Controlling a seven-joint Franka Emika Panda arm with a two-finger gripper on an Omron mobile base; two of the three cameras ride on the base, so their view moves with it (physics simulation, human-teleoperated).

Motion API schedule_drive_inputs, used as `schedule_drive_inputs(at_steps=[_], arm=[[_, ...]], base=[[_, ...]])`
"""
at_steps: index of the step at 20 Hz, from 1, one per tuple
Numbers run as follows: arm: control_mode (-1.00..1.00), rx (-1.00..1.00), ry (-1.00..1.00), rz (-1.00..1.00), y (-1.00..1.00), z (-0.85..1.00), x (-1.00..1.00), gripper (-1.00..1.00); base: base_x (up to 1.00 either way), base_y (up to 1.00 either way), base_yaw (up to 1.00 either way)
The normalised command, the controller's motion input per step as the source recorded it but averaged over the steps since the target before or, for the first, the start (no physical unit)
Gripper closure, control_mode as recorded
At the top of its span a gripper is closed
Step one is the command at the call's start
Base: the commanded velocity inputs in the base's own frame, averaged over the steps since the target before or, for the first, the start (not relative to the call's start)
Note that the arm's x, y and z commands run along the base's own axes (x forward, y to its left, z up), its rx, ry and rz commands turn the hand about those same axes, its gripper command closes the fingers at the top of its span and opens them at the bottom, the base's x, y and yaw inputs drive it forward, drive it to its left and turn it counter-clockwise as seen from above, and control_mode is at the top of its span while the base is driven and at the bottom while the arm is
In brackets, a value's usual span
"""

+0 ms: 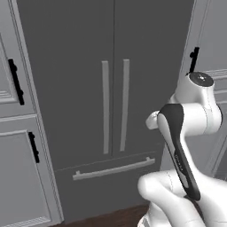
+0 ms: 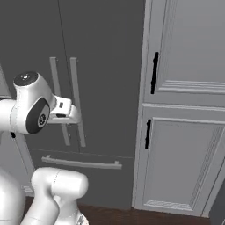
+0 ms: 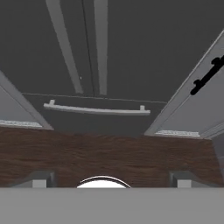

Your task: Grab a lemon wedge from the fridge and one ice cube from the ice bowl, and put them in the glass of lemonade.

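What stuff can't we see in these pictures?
- Inside of the fridge: both doors are shut in the left base, right base and hand views, so the shelves and anything on them are hidden.
- Gripper: in the hand view just the two finger tips peek up, far apart; the bottom edge cuts off the rest.
- Cabinets: closed doors hide what is inside.

flat, even rendered light, dim overall

the fridge (image 1: 80, 88) doors read a uniform dark grey with no glare, and their bar handles (image 1: 115, 106) cast only faint shadows. the white arm (image 1: 195, 111) is the brightest surface, with soft shading on its curves. edges look slightly soft and jagged in all views; the wood floor (image 3: 109, 153) looks streaky in the hand view.
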Motion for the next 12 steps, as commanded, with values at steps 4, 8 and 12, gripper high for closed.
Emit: schedule_drive_inputs(at_steps=[4,8,12], arm=[[1.0,0.0,0.0,0.0,0.0,0.0,0.0,-1.0],[1.0,0.0,0.0,0.0,0.0,0.0,0.0,-1.0],[1.0,0.0,0.0,0.0,0.0,0.0,0.0,-1.0]], base=[[0.02,0.18,-0.91],[0.08,0.16,-0.94],[0.1,-0.05,-0.85]])
